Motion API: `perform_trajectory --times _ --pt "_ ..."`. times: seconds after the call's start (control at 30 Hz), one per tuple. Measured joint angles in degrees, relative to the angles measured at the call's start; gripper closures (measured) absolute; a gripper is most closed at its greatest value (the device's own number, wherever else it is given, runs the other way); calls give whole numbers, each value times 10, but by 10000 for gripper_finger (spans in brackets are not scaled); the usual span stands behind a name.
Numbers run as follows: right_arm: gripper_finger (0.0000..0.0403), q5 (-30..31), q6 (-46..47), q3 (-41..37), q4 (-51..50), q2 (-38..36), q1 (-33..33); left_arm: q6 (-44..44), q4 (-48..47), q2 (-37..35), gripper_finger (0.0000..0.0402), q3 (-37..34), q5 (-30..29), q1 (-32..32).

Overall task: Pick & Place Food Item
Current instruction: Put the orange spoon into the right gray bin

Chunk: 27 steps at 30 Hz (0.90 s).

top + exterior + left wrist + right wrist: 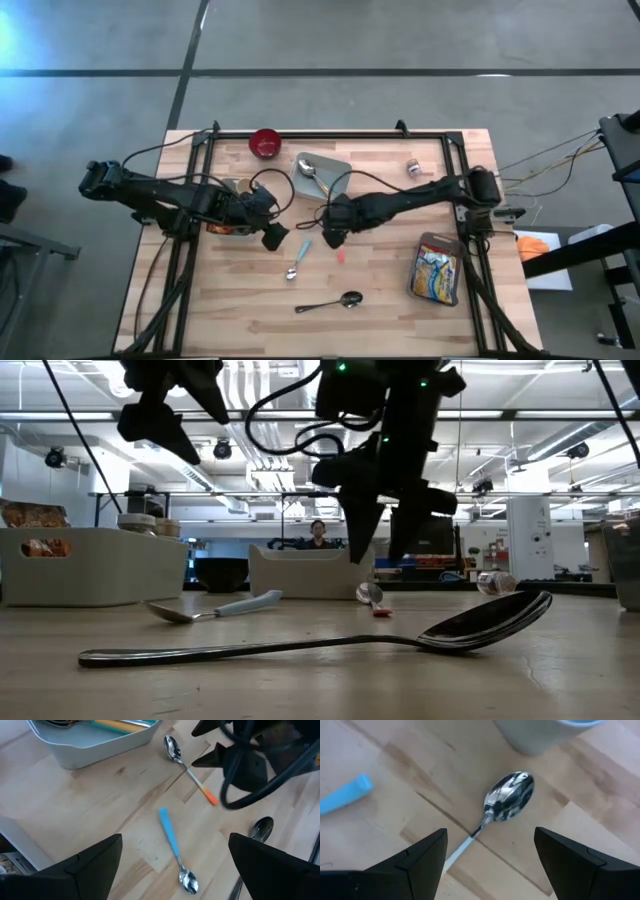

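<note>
A printed snack bag [437,270] lies flat at the table's near right, far from both grippers. My right gripper [330,238] hangs open, pointing down, just above a spoon with a white shaft and orange handle end [509,796], beside the grey tray [322,176]. Its fingers stand on either side of the shaft without touching it. My left gripper [272,238] waits open above the table, left of the right one. From there it looks down on a blue-handled spoon [175,845] lying flat on the wood.
An all-metal spoon [330,302] lies near the front edge. The grey tray holds more cutlery. A red bowl [265,143] and a small jar [413,168] stand at the far side. A white bin with snack packs [60,560] sits under the left arm.
</note>
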Motion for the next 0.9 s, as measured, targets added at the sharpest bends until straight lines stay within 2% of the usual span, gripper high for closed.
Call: perform_trajectory --times 0.2,0.57,0.67,0.9 --pt "108 -37 32 35 -14 55 -5 3 -2 0 30 0 0 0" --pt "114 -20 32 57 -46 90 0 2 -9 0 30 0 0 -1" --pt "140 -19 32 47 -43 90 0 0 -9 0 30 0 0 -1" --pt "233 -29 31 22 7 88 1 0 -9 0 30 0 0 -1"
